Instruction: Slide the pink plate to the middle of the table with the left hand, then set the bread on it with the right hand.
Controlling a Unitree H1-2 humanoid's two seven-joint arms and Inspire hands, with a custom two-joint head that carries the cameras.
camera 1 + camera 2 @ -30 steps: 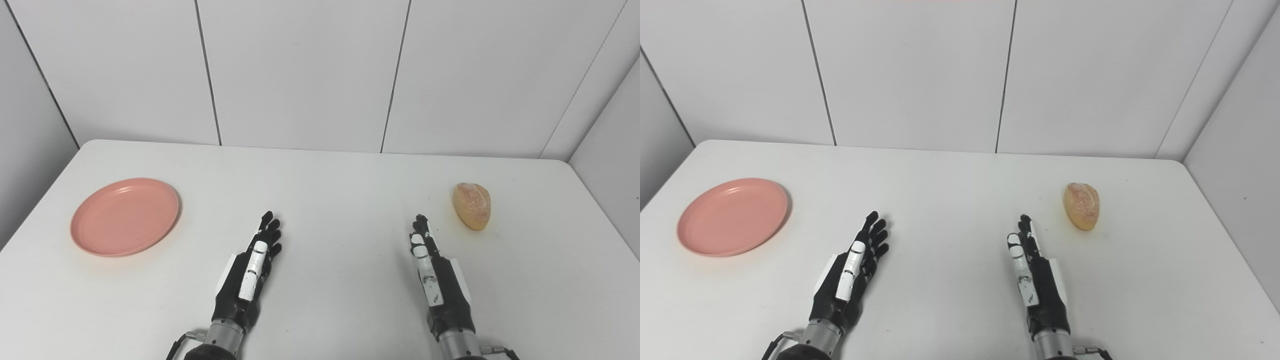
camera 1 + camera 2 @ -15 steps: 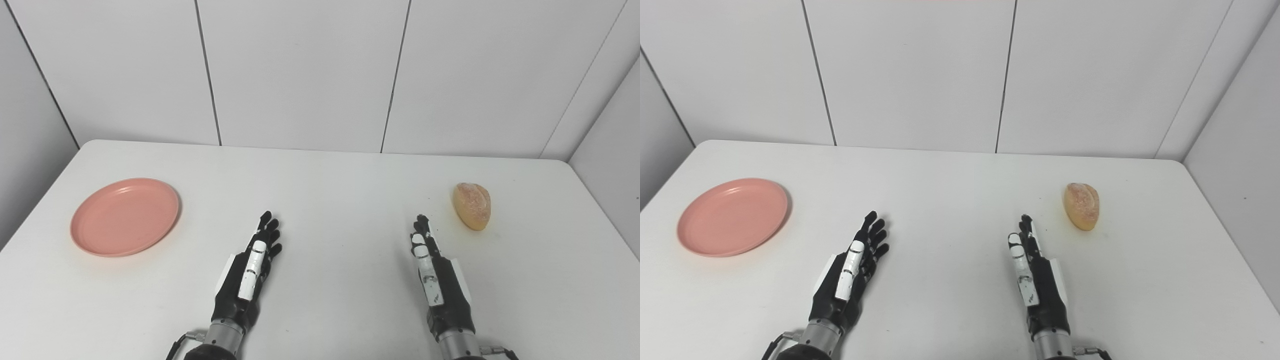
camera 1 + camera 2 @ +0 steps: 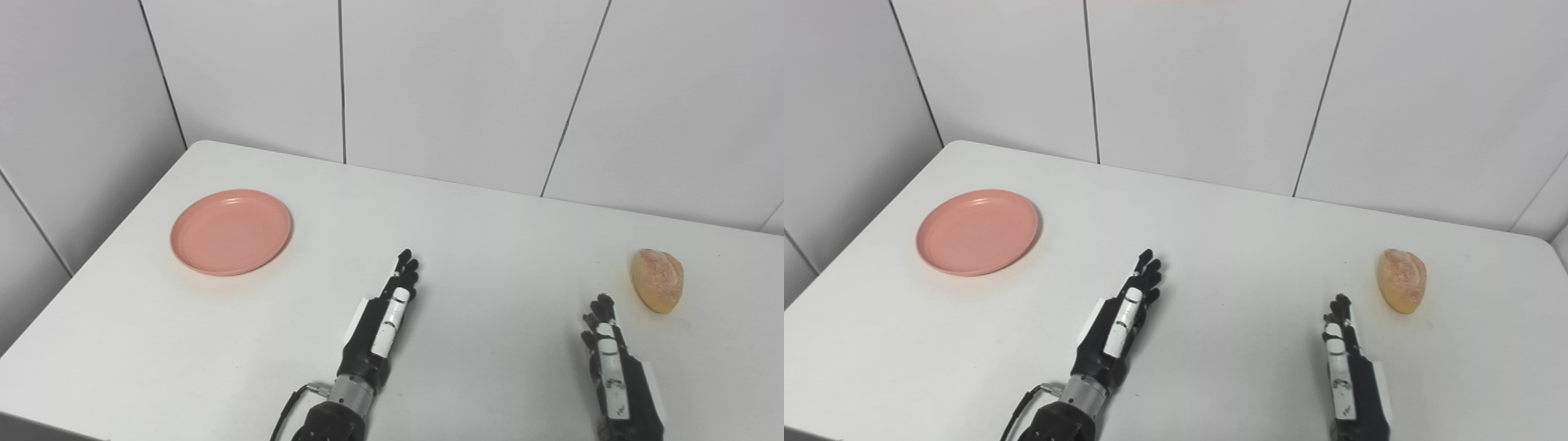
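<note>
The pink plate [image 3: 231, 231] lies flat and bare toward the far-left corner of the bench [image 3: 490, 245], well apart from everything else.

The left hand [image 3: 383, 318] sits near the front edge, a little left of the bench's middle, fingers stretched forward and slightly apart, holding nothing. The plate lies to that hand's left and farther back, so the coming reach has to run diagonally toward the far-left corner before any slide back to the centre can begin. Of the 2 hands, this one is clearly nearer the plate, which fits the task's order. The first step looks not yet started.

The middle of the bench, where the plate should end up, lies just ahead and right of the left hand.

The right hand [image 3: 615, 373] rests near the front edge toward the right side, fingers extended and empty, edge-on to the cameras. The bread [image 3: 658, 280] lies just beyond and slightly right of its fingertips, not touching, with its long axis running roughly front to back. It waits for step 2.
</note>
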